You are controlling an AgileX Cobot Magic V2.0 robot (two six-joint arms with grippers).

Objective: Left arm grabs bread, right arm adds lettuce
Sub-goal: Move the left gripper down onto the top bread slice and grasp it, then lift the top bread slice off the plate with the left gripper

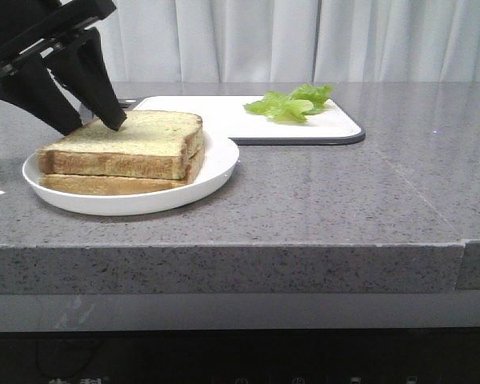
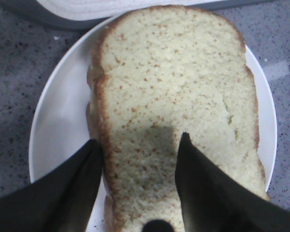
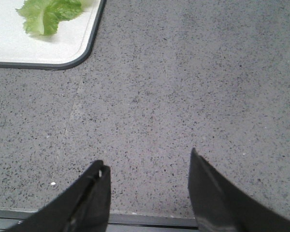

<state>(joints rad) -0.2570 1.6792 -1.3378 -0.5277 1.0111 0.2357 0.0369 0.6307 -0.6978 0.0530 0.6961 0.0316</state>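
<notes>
The bread (image 1: 136,142) is the thick upper slice of a stack of two on a white plate (image 1: 216,172). My left gripper (image 1: 92,126) reaches down at its far left corner, open. One finger (image 2: 203,188) lies over the pale top face, the other (image 2: 72,188) hangs over the plate (image 2: 58,121) beside the brown crust of the bread (image 2: 174,82). The lettuce (image 1: 292,102) lies on a white cutting board (image 1: 224,120) behind the plate. My right gripper (image 3: 146,158) hovers open over bare counter, well away from the lettuce (image 3: 48,14). It is out of the front view.
A thinner slice (image 1: 112,185) lies under the bread. The cutting board (image 3: 19,48) has a dark rim. The grey speckled counter (image 1: 344,192) stretches to the right, its front edge (image 3: 150,220) just under my right fingers. A white curtain hangs behind.
</notes>
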